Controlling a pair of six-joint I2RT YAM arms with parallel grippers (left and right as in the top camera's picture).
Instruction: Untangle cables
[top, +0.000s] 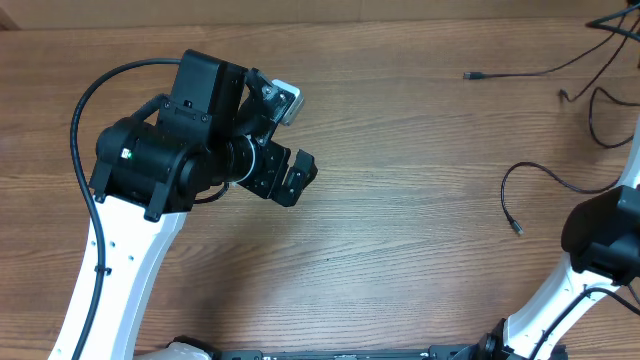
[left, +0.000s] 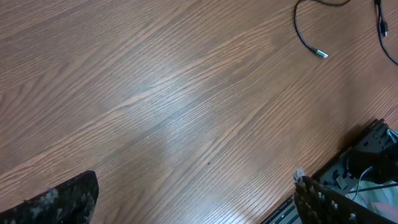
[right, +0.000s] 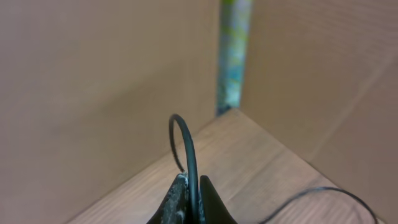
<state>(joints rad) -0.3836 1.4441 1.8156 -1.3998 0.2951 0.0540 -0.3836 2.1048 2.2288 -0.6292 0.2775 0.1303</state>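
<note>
Across the overhead view, a brown wood-grain bench (top: 400, 250), grain running left to right, with darker streaks here and there. Along its far edge, a strip of plain tan wall (top: 330, 8). From the left wrist, the same bench top seen at a slant, grain lines diagonal, a soft pale glare patch near the centre. From the right wrist, 2 plain tan boards, the left panel (right: 93, 81) and the right panel (right: 323, 62), standing at the bench's far corner, parted by a narrow upright gap (right: 233, 50), blurred green and blue inside, too soft to tell more.
</note>
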